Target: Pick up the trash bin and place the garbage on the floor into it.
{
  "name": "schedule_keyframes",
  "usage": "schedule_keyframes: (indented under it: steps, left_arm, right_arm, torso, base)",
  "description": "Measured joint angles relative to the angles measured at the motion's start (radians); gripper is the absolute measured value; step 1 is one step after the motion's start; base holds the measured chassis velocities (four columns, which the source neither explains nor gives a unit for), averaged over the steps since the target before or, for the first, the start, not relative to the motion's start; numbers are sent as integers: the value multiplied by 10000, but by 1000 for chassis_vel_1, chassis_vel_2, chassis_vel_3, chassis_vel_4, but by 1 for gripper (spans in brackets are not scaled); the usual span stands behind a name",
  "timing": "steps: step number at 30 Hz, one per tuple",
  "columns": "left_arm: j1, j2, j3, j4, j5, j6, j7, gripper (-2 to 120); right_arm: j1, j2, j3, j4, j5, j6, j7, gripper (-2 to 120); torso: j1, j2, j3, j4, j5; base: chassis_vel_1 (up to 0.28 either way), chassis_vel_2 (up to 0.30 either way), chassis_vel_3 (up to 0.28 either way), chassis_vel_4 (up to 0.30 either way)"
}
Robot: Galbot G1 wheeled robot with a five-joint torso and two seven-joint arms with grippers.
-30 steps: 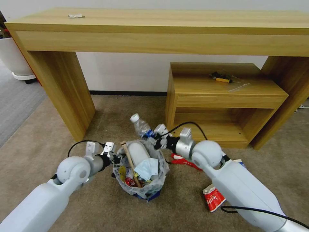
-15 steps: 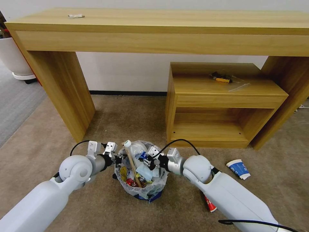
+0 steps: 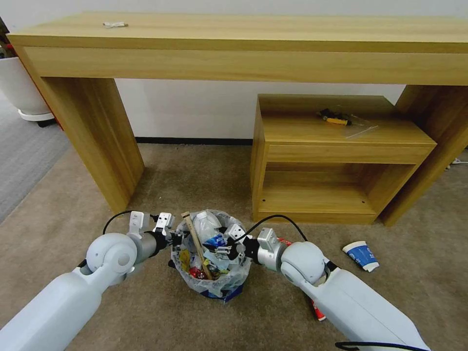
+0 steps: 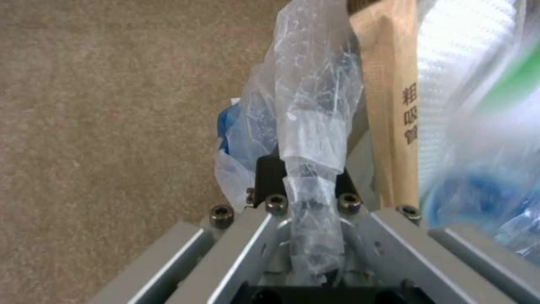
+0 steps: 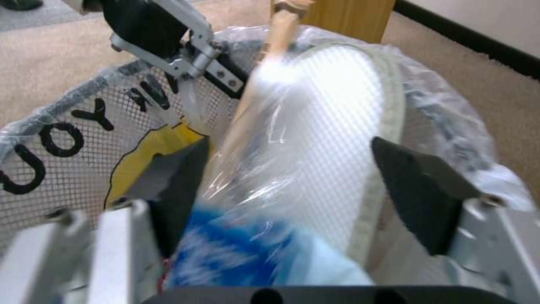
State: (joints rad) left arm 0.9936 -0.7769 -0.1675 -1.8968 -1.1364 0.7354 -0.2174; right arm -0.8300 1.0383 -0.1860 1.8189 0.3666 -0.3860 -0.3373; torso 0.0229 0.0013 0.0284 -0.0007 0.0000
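We see our left gripper (image 3: 176, 239) pinching the crinkly-bagged mesh trash bin (image 3: 214, 282) at its rim; our right gripper (image 5: 292, 190) gapes above the clear bottle (image 3: 205, 226).

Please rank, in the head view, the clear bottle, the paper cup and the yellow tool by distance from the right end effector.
From the right end effector:
1. Clear bottle, in the trash bin.
2. Paper cup, lying on the floor to its right.
3. Yellow tool, up on the low shelf.

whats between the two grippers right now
The trash bin: the left gripper is clamped on its bag-lined rim, the right gripper hangs open over its mouth. Between them, in the head view, stand the brown paper straw wrapper and clear bottle.
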Motion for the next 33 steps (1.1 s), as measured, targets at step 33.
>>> schedule_keyframes:
  steps: [33]
  left_arm:
    - [1450, -323, -1911, 18, 1203, -1, 897, 0]
  right_arm:
    - [-6340, 446, 7546, -655, 323, 1202, 2502, 100]
  torso:
    - [-1, 2, -1, -4, 2]
  base:
    - [0, 0, 0, 0]
